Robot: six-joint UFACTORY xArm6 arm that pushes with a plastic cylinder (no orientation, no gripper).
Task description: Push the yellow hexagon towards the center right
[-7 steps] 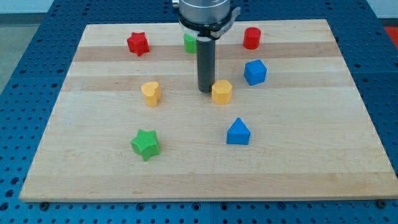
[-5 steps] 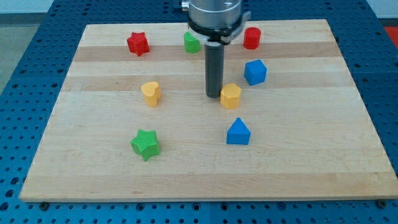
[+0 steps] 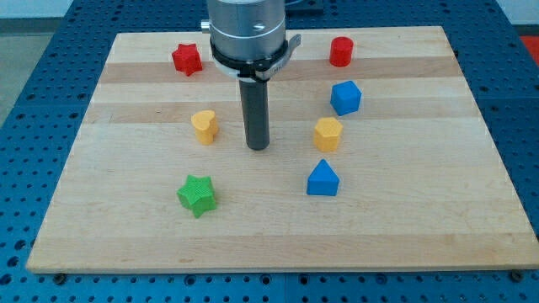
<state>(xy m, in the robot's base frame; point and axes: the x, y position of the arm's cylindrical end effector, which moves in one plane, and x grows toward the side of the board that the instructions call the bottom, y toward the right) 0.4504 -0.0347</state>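
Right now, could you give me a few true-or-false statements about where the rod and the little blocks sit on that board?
1. My tip touches the yellow hexagon. False: bare wood lies between them; the tip stands apart, to the hexagon's left in the view.
2. The yellow hexagon sits between the blue cube above it and the blue triangular block below it. True.
3. The green star lies at the view's top right. False: it lies at the lower left.
4. The red star and the red cylinder both sit near the view's top edge. True.
5. The yellow heart is to the left of my tip. True.
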